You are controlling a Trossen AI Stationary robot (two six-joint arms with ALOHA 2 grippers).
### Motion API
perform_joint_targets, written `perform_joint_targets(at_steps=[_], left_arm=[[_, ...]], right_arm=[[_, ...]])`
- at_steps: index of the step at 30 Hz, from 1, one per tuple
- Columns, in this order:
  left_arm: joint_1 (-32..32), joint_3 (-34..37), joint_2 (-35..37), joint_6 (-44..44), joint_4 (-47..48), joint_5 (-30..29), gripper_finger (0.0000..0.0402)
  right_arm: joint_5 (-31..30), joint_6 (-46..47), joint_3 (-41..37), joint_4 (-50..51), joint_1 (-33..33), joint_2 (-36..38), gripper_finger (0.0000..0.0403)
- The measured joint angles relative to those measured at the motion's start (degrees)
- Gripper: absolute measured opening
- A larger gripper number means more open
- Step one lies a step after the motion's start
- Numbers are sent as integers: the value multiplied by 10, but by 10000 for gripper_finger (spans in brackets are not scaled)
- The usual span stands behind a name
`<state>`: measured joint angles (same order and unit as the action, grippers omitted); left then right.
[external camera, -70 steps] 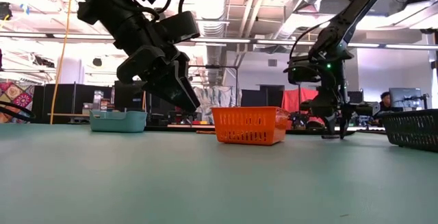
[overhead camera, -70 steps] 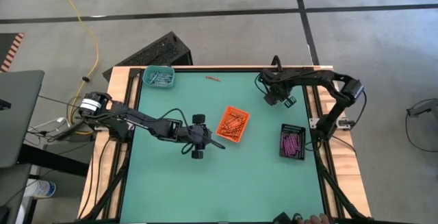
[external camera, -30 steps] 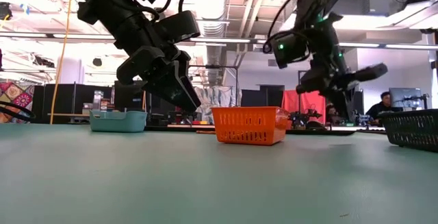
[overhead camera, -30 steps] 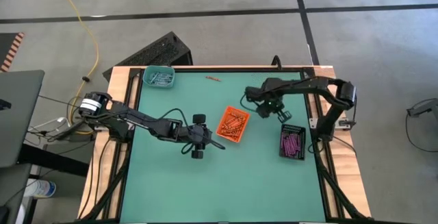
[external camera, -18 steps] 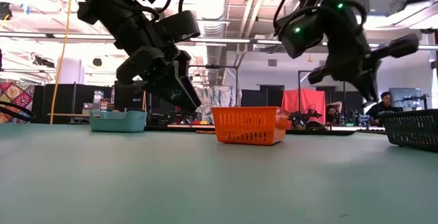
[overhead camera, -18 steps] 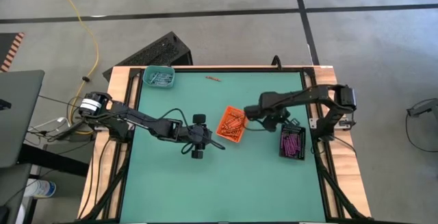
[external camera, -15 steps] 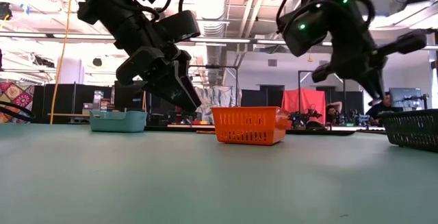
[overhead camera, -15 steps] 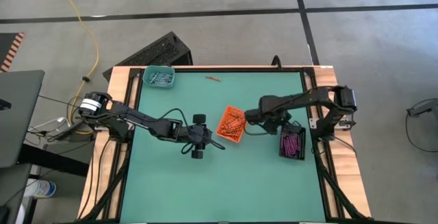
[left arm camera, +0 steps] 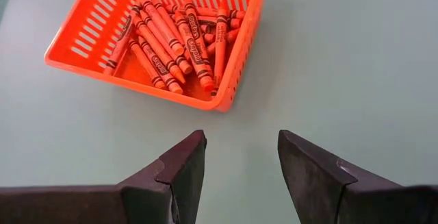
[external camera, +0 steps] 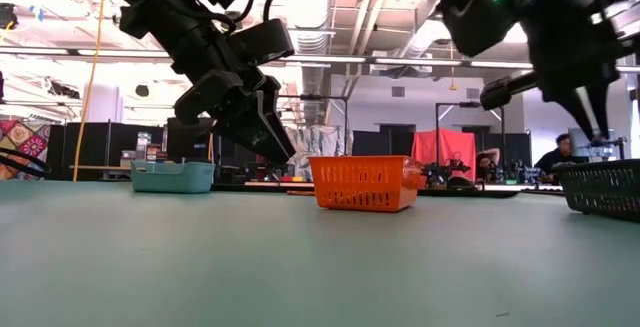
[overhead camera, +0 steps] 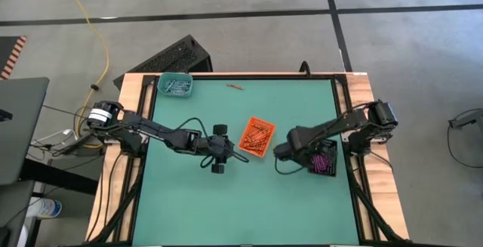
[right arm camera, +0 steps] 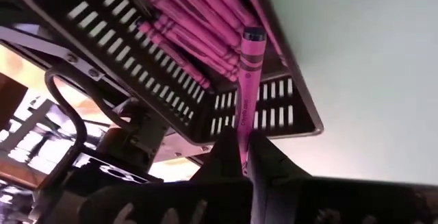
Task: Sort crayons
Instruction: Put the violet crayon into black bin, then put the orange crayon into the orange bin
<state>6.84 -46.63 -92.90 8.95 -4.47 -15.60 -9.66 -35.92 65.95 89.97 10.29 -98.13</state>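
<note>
Pink crayon (right arm camera: pixel 248 80) is sitting clenched in your right gripper (right arm camera: pixel 243 157), which has swung from the far side of the surface (overhead camera: pixel 226 202) over to the black basket (right arm camera: pixel 205 125) on the right edge, so the drop looks like your next step. That basket is already holding a pile of pink crayons (overhead camera: pixel 324 159). Your left gripper (left arm camera: pixel 236 157) is hovering released and empty just beside the orange basket (left arm camera: pixel 243 42), unmoved throughout. Orange crayons (left arm camera: pixel 174 42) are filling that one. Teal tray (overhead camera: pixel 175 85) at the far left corner is holding blue-grey crayons. One orange-red crayon (overhead camera: pixel 235 87) is lying loose near the far edge, not yet sorted.
</note>
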Motion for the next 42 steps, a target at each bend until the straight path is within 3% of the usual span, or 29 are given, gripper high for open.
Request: perform_joint_targets(at_steps=[9, 14, 22, 29, 36, 42], left_arm=[[-8, 0, 0, 12, -2, 2, 173], [-17, 0, 0, 16, -6, 4, 173], [-29, 0, 0, 27, -32, 37, 173], [-31, 0, 0, 29, -34, 38, 173], [-31, 0, 0, 31, -37, 38, 173], [-31, 0, 0, 41, -36, 25, 173]], right_arm=[[6, 2, -18, 1, 73, 0, 0], [13, 52, -43, 0, 86, 0, 3], [61, 115, -83, 0, 85, 0, 53], [68, 148, -85, 1, 90, 0, 85], [13, 204, -84, 1, 89, 8, 91], [-10, 308, -67, -3, 76, 54, 91]])
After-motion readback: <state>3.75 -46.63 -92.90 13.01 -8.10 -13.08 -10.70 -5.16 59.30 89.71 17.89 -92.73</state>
